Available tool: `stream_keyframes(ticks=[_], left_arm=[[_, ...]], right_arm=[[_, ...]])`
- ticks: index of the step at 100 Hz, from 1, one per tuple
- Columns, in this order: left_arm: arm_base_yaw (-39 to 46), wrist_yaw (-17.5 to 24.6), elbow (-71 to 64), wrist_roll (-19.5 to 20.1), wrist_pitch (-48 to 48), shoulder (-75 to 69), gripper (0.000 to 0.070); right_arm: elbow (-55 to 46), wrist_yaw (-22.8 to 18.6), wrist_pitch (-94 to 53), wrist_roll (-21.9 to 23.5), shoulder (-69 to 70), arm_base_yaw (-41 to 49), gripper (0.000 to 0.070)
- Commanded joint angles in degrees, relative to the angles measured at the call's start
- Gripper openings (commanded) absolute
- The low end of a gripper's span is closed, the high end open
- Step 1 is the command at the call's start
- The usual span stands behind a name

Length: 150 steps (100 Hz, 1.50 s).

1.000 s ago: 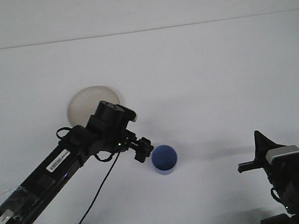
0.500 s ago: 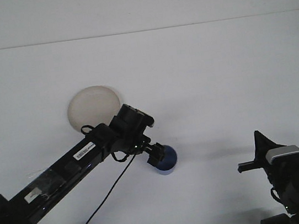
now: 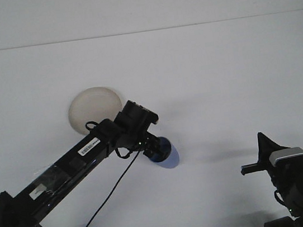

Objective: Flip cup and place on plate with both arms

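Front view: I think I'm at the flip step. My left gripper (image 3: 155, 149) has its jaws clamped on the blue cup (image 3: 166, 155), tipped, near the middle of the bench (image 3: 230, 74). Next I must turn it and carry it to the plate (image 3: 91, 106). The right gripper (image 3: 260, 160) waits by the near right corner; I cannot tell its jaws.

One blue cup (image 3: 167, 155), one round plate (image 3: 94, 106), two arms, one white table (image 3: 220, 81).

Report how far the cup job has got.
Done: the left hand has reached the blue cup and is on it. In hand: the cup looks tilted, apparently lifting. Left: finishing the flip and setting it on the plate, which is bare. The right hand waits aside.
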Motion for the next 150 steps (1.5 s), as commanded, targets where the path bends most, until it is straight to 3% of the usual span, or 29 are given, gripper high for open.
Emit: stream_keyframes(ticks=[1,14,22,57,110,114,117,124,126,131,150], left_arm=[[1.4,-2.8,3.8,0.1,-0.4,-1.4,0.0009],[6.3,-12.1,9.5,1.0,-4.8,-2.5,0.0009],[10.5,-15.1,11.5,1.7,-5.8,-2.5,0.0009],[26.5,-15.4,11.6,1.6,-3.5,1.7,0.001],[29.9,-17.6,11.6,1.3,-1.7,12.0,0.0023],[29.9,-17.6,11.6,1.2,-1.6,12.0,0.0071],[29.9,-17.6,11.6,1.0,-1.4,12.0,0.0156],[29.9,-17.6,11.7,0.3,-1.3,11.9,0.0432],[29.9,-17.6,11.7,0.3,-1.4,11.8,0.0546],[29.9,-17.6,11.7,0.1,-1.4,11.8,0.07],[29.9,-17.6,11.7,-0.5,-1.3,9.5,0.07]], right_arm=[[0.5,0.0,0.5,0.4,0.2,0.1,0.0],[0.5,0.0,0.5,0.4,0.2,0.1,0.0],[0.5,0.0,0.5,0.4,0.2,0.1,0.0],[0.5,0.0,0.5,0.4,0.2,0.1,0.0],[0.5,0.0,0.5,0.4,0.2,0.1,0.0],[0.5,0.0,0.5,0.4,0.2,0.1,0.0],[0.5,0.0,0.5,0.4,0.2,0.1,0.0],[0.5,0.0,0.5,0.4,0.2,0.1,0.0],[0.5,0.0,0.5,0.4,0.2,0.1,0.0],[0.5,0.0,0.5,0.4,0.2,0.1,0.0],[0.5,0.0,0.5,0.4,0.2,0.1,0.0]])
